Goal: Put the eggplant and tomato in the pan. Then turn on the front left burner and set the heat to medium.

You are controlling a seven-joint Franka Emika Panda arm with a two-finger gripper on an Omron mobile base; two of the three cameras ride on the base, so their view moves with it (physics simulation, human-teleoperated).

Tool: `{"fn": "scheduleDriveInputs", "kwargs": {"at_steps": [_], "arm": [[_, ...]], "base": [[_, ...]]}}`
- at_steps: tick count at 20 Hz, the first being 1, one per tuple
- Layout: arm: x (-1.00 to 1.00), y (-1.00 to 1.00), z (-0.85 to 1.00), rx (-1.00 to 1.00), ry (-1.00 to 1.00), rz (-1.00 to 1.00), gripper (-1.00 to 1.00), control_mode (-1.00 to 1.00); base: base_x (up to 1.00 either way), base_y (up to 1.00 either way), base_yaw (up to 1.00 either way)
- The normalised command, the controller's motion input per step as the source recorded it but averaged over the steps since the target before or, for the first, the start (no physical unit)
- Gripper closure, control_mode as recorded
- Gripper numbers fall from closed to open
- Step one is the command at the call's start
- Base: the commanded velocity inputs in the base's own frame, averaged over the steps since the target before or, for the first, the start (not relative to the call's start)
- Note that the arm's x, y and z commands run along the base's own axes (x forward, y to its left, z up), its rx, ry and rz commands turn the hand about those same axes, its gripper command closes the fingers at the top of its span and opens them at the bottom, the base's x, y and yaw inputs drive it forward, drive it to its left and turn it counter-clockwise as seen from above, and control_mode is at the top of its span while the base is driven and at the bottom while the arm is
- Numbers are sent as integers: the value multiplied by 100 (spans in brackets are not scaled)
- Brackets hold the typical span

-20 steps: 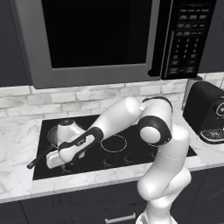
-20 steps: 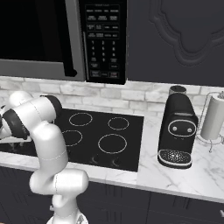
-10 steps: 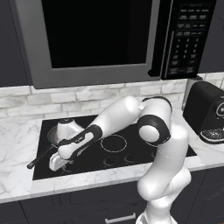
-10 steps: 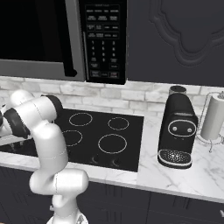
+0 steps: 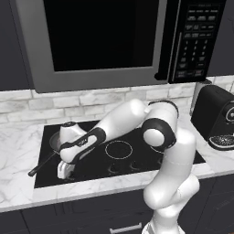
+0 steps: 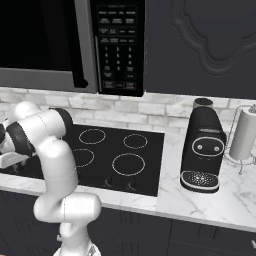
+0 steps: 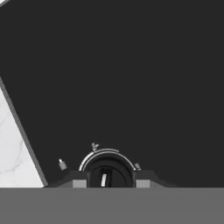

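Gripper (image 7: pixel 107 183), bottom centre of hand view: jaws open around round black knob (image 7: pixel 107 174) on black cooktop (image 7: pixel 131 78).

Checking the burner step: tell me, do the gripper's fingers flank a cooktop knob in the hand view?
Yes, the two fingertips sit on either side of the round black knob on the cooktop.

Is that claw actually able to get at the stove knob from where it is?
Probably yes: in the hand view the claw already sits open around the round black knob on the cooktop, with the knob between its fingers.
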Motion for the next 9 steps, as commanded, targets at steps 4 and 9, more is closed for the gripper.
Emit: {"fn": "scheduleDriveInputs", "kwargs": {"at_steps": [4, 9], "arm": [[-2, -14, -15, 2, 0, 36, 100, -100], [-7, -10, -12, 1, 0, 35, 100, -100]], "base": [[0, 0, 0], [0, 0, 0]]}}
